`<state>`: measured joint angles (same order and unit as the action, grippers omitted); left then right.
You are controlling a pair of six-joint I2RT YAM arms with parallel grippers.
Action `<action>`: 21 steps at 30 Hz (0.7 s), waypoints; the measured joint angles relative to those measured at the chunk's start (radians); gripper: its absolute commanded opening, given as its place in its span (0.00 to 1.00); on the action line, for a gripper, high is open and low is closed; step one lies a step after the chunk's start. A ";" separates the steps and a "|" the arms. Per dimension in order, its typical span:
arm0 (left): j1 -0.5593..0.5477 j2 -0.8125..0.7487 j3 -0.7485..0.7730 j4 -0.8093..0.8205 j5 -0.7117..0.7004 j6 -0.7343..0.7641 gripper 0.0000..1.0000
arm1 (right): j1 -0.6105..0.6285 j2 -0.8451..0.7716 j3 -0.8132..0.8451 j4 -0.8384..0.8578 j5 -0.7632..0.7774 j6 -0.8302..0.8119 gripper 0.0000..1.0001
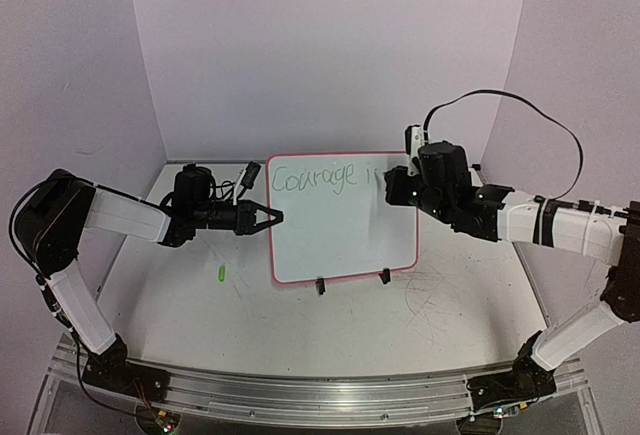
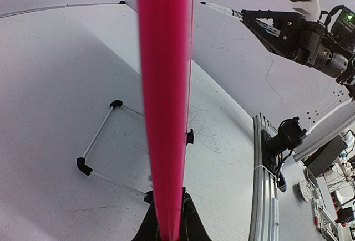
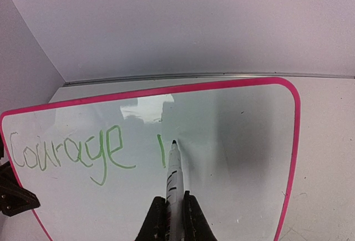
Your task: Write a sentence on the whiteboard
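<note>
three views divide the facts. from above, the whiteboard (image 1: 340, 240) stands propped in the middle of the table (image 1: 420, 315), black clip feet (image 1: 320, 286) at its lower edge. the left tool (image 1: 272, 218) is at its left rim and the right tool (image 1: 392, 183) at its upper right. a small green object (image 1: 220, 273) lies on the table near the board's lower left corner, apart from it; only this view shows it. the left wrist view alone settles the left grip: seen edge-on, the pink rim is pinched between the fingers, so the left tool holds the whiteboard. the right wrist view reads the sentence (image 3: 72, 155): green "courage" and one "i" stroke on the top line. there the right tool is clamped on a marker (image 3: 173, 174), its tip at the board face just right of that stroke. bare white runs from the tip to the right rim and across the lower half. the back wall (image 1: 330, 55) is near behind the top edge, and open table lies right of the board.
</note>
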<state>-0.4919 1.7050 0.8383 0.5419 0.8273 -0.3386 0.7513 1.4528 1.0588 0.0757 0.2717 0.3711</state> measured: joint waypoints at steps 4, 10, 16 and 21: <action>0.000 0.000 0.000 0.000 0.000 0.000 0.00 | 0.000 0.012 0.011 0.003 0.000 -0.004 0.00; 0.000 0.000 0.000 0.000 0.000 0.000 0.00 | -0.001 0.024 0.015 0.008 0.000 -0.006 0.00; 0.000 0.000 0.000 0.000 0.000 0.000 0.00 | -0.001 0.031 0.015 0.014 0.003 -0.008 0.00; 0.000 0.000 0.000 -0.001 0.000 0.000 0.00 | -0.001 0.042 0.015 0.015 0.007 -0.013 0.00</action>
<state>-0.4919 1.7050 0.8383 0.5412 0.8276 -0.3385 0.7502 1.4951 1.0737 0.0905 0.2783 0.3581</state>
